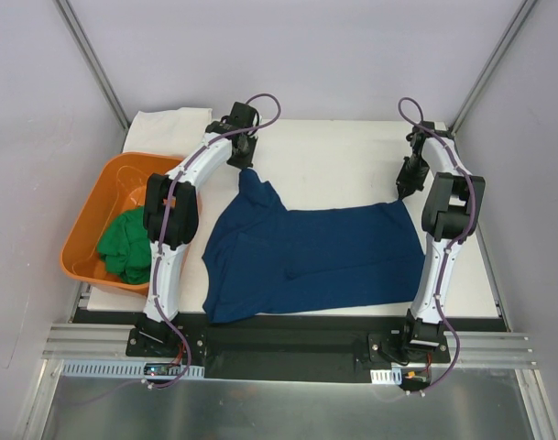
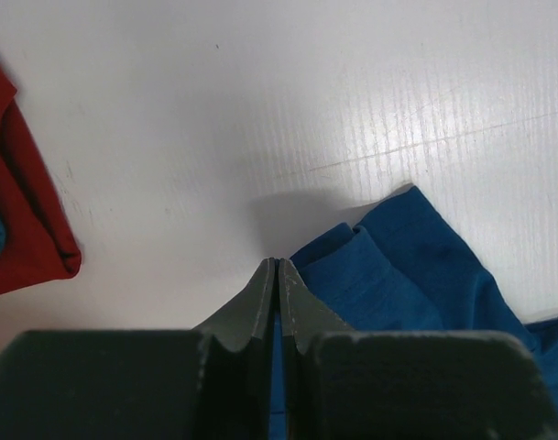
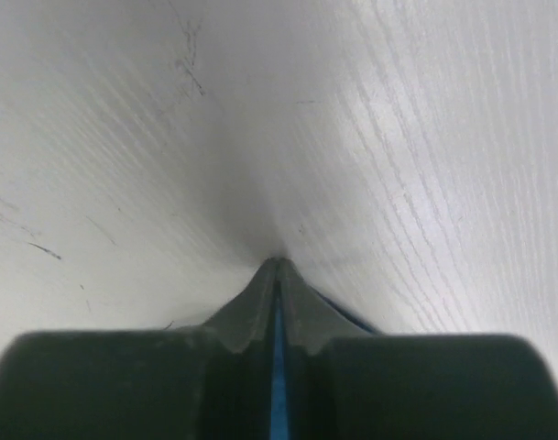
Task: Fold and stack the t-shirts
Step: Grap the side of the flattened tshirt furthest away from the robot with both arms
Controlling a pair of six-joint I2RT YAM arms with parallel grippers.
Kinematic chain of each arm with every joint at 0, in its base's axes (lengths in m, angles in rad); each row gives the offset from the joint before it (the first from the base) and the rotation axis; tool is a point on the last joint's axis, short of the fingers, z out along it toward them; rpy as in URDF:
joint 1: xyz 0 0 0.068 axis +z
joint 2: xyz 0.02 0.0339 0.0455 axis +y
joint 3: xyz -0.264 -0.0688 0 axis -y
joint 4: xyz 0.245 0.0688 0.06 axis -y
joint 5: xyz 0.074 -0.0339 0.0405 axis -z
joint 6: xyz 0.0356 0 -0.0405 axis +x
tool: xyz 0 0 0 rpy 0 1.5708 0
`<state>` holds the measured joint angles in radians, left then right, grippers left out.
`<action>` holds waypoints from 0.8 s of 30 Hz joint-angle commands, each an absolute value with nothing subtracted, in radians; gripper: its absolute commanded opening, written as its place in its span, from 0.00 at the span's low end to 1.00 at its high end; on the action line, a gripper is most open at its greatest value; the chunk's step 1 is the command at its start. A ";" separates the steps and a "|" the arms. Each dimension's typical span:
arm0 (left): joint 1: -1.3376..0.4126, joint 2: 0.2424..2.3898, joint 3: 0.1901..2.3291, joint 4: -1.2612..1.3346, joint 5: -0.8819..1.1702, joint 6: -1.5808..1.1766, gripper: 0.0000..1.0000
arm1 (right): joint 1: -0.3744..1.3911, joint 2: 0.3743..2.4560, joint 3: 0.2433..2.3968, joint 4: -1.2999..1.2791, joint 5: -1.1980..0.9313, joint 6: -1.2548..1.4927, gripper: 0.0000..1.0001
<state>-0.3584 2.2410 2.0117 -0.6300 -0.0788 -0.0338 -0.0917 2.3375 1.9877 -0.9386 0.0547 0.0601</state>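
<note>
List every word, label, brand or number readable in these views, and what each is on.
None can be read. The navy t-shirt shows plain cloth only, no print in view. The green t-shirt, red t-shirt and orange tub bear no lettering. Small parts at the arm bases are too small to tell.
</note>
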 commanded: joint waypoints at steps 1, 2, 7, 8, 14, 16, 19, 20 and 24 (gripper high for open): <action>-0.353 2.195 2.028 -0.640 -0.008 -0.028 0.00 | -0.095 2.292 1.983 -0.979 0.057 0.048 0.01; -0.353 2.174 2.020 -0.638 -0.002 -0.031 0.00 | -0.095 2.278 1.977 -0.971 0.060 0.045 0.01; -0.353 2.108 1.954 -0.637 0.090 -0.054 0.00 | -0.094 2.152 1.887 -0.905 0.048 0.026 0.01; -0.353 2.091 1.944 -0.638 0.098 -0.057 0.00 | -0.094 2.131 1.864 -0.890 0.048 0.025 0.01; -0.354 2.013 1.846 -0.637 0.153 -0.095 0.00 | -0.092 1.981 1.681 -0.796 0.011 0.006 0.01; -0.359 1.979 1.771 -0.617 0.207 -0.118 0.00 | -0.092 1.947 1.620 -0.764 -0.034 0.009 0.01; -0.386 1.876 1.665 -0.580 0.180 -0.140 0.00 | -0.092 1.879 1.513 -0.733 -0.054 0.020 0.01; -0.391 1.855 1.639 -0.562 0.181 -0.144 0.00 | -0.092 1.852 1.476 -0.729 -0.055 0.032 0.01; -0.428 1.720 1.417 -0.499 0.144 -0.202 0.00 | -0.092 1.775 1.411 -0.730 -0.029 0.060 0.01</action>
<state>-0.3866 1.8748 1.5703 -0.5682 0.1524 -0.1322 -0.0921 1.8797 1.4605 -0.7540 -0.0254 0.0326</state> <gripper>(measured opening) 0.008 0.011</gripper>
